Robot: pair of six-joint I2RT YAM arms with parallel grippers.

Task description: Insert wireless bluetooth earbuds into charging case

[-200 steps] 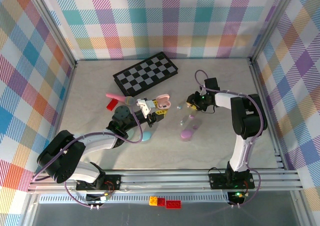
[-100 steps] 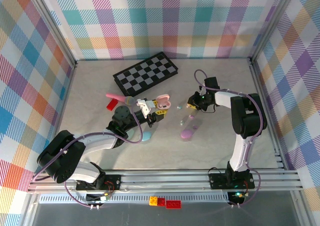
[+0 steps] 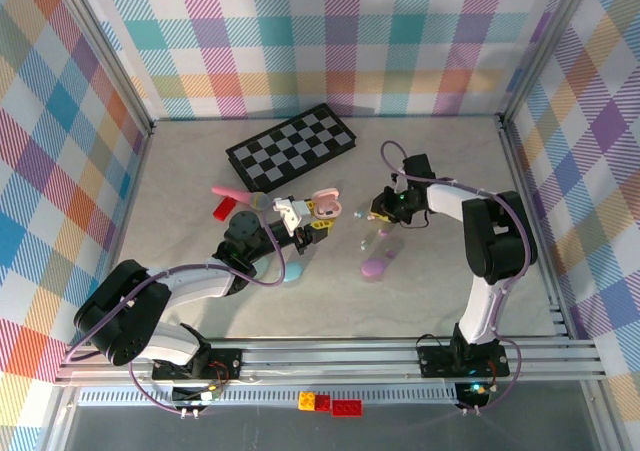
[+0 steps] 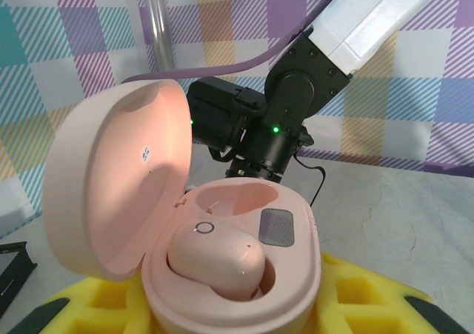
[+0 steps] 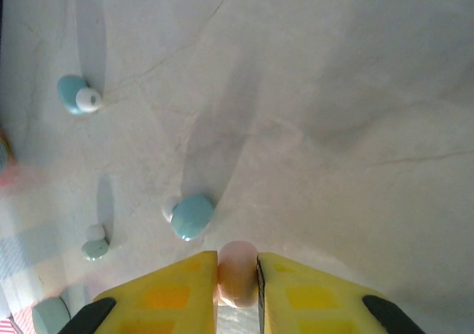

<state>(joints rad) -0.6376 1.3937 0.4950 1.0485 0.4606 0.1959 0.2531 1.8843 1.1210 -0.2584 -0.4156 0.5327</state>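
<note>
**A:** What does the right pincer [image 5: 237, 266] hold?

**B:** A pink bud [image 5: 237, 276], nipped between its yellow fingertips. The jaws are nearly closed, parted only by the bud. I can't tell from the wrist view whether the bud is clear of the tabletop [image 5: 333, 89], though it looks low over it.

**A:** And the left pincer [image 3: 313, 218]?

**B:** It is clamped on the base of the pink case [image 4: 296, 275], with the lid tipped back. One bud [image 4: 215, 258] sits in the socket nearer that pincer. The far socket [image 4: 241, 197] is empty.

**A:** So the step is bringing the pink bud across?

**B:** I judge so. The case is a little ahead of the right pincer's tips and apart from them.

**A:** How should it go?

**B:** Lift first, since a blue bud [image 5: 191, 215] lies just off the left fingertip and could be knocked. Come at the empty socket from above, keeping clear of the raised lid. Turn the bud to match the socket's shape. Part the jaws only once it is seated. The left pincer should hold the case steady and level.
</note>
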